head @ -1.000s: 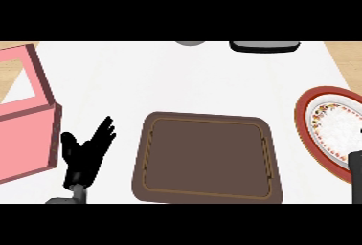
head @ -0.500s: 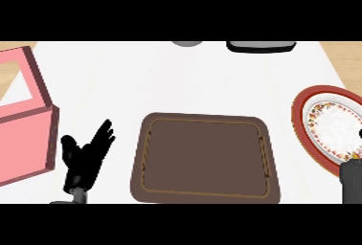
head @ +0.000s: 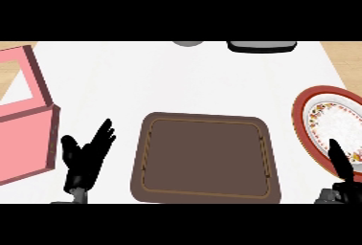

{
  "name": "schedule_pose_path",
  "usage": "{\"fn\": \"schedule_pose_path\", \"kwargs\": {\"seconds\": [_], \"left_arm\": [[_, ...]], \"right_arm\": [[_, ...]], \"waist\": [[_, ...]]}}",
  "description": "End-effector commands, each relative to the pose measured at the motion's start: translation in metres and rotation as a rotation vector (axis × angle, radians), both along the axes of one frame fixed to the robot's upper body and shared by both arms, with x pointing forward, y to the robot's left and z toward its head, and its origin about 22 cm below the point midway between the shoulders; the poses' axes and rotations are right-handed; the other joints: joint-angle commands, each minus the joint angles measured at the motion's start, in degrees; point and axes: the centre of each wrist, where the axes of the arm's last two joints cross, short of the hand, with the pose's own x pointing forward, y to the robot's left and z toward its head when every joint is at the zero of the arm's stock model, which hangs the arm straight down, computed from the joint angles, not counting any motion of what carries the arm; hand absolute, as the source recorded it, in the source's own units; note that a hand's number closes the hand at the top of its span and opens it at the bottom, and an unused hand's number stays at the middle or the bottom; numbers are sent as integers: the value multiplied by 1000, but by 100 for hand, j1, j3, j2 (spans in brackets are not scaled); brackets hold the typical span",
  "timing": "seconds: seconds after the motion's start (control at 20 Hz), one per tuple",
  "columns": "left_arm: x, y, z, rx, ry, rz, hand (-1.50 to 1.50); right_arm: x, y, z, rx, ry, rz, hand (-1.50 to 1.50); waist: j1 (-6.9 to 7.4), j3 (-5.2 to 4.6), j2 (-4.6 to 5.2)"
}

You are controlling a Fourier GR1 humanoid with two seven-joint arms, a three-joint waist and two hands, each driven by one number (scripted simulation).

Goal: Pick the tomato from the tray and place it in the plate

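We see a dark brown tray [head: 205, 158] lying flat at the lower centre of the frame on the white worktop [head: 176, 81]. Its inner surface shows nothing on it; we cannot find the tomato anywhere in this view.

The plate [head: 332, 124] sits at the right edge of the frame, red-rimmed with a patterned white centre, partly cut off by the frame's border. It lies apart from the tray, a strip of worktop between them.

The left hand [head: 83, 158] shows at the lower left, just beside the tray's left edge and not touching it. Its fingers [head: 105, 136] are straight and spread, pointing up and slightly right, holding nothing (released, at rest).

The right hand [head: 339, 165] comes in at the lower right corner, over the plate's lower rim. Only a narrow dark part of it is visible, pointing upward; we cannot tell whether its fingers are released or clenched, nor whether it holds anything.

A pink box [head: 21, 115] occupies the left edge of the frame, beside the left hand. At the top edge, a grey round object [head: 188, 43] and a dark flat object [head: 260, 46] are each partly cut off (too little visible to name).
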Motion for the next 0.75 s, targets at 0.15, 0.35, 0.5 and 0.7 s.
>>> {"fn": "schedule_pose_path", "kwargs": {"seconds": [0.15, 0.35, 0.5, 0.7], "left_arm": [[10, 0, 13, -4, 12, 4, 0], [6, 6, -4, -2, -15, -5, 0], [-1, 11, -7, -5, -10, -8, 0], [-2, 12, -9, 3, -1, -7, 0]], "right_arm": [[-44, 42, -14, 55, -1, 59, -150], [-53, 53, -24, 70, 53, 93, -150], [-36, 48, -26, 56, 50, 77, -150], [-46, 54, -28, 81, 66, 84, -150]], "waist": [[1, -11, 16], [-7, -15, 29], [30, -11, 34], [22, -13, 30]]}}
